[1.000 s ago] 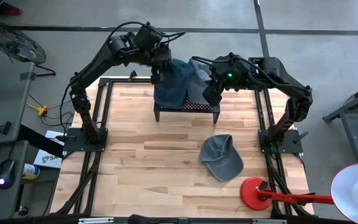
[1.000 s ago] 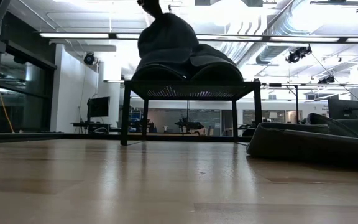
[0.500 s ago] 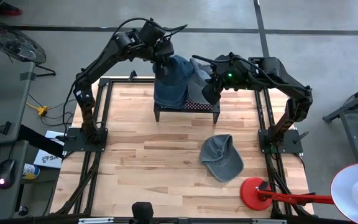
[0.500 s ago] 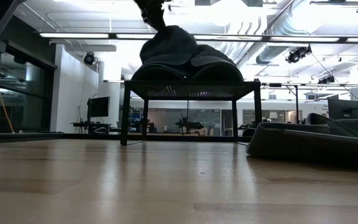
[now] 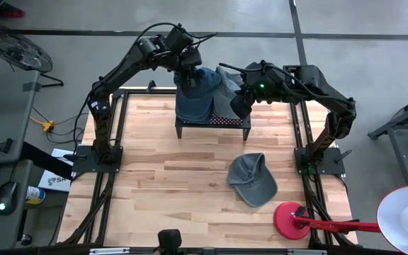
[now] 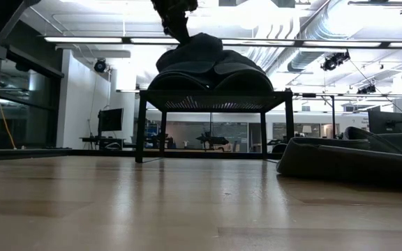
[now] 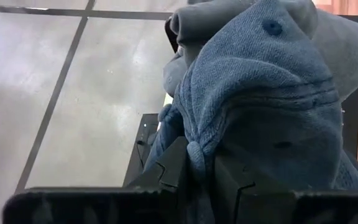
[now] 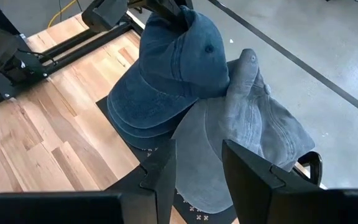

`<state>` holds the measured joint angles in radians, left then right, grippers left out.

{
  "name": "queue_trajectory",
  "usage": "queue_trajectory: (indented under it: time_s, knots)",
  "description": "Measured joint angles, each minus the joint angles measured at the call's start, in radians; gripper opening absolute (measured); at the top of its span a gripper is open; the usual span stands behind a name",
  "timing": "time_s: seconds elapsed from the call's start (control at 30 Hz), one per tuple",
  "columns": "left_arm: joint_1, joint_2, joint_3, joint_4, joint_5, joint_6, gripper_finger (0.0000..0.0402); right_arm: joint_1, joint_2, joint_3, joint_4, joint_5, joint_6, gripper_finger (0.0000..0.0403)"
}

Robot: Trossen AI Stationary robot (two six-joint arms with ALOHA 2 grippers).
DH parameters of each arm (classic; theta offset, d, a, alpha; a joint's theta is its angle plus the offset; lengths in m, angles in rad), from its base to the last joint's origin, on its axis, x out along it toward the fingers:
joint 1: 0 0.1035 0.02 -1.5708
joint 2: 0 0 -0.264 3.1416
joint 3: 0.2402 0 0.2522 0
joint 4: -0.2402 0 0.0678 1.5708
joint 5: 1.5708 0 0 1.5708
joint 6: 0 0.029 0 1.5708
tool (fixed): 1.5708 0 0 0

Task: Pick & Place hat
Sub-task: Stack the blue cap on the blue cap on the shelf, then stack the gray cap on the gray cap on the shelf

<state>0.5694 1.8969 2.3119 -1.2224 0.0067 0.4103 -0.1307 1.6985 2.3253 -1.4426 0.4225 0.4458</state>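
A blue hat (image 5: 195,95) lies on the black stand (image 5: 211,122) at the table's far side, its brim (image 8: 132,115) toward the near edge. My left gripper (image 5: 188,71) is over the far edge of the stand, shut on the hat's back. Beside the blue hat, a grey hat (image 8: 247,118) lies on the stand's right half. My right gripper (image 8: 197,155) hangs open just above it, fingers apart; whether they touch it I cannot tell. Another grey hat (image 5: 252,178) lies flat on the table's right half. My left gripper pinches a bunched fold of cloth at the back of the blue hat's crown (image 7: 197,149) between its two fingers (image 7: 173,165). The fingers slant down from the far left. The crown (image 6: 201,45) is drawn up to the fingers, and the brim and front rest on the stand.
A red round base (image 5: 289,216) with a red rod stands at the table's near right corner. The black frame rails (image 5: 105,177) run along both sides. The open wood (image 5: 168,184) in front of the stand holds only the grey hat.
My left gripper has gone down and toward the table's right, over the stand, still shut on the blue hat. The hat's crown, pulled up high before, has sunk and slumped lower onto the stand.
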Motion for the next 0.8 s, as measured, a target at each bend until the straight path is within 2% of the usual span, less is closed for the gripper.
queue_trajectory:
  time_s: [0.3,0.63,0.8]
  knots:
    - [-0.002,-0.007,0.000,0.018,-0.041,0.012,0.0100,0.001,0.000,0.000,-0.016,-0.005,0.000,0.0122]
    - [-0.028,-0.082,0.000,0.081,-0.019,0.015,0.0200,0.001,0.000,0.000,-0.047,-0.018,-0.005,0.0122]
    - [-0.058,-0.113,0.000,0.096,-0.055,0.032,0.0217,0.001,0.000,0.000,-0.088,-0.037,-0.008,0.0122]
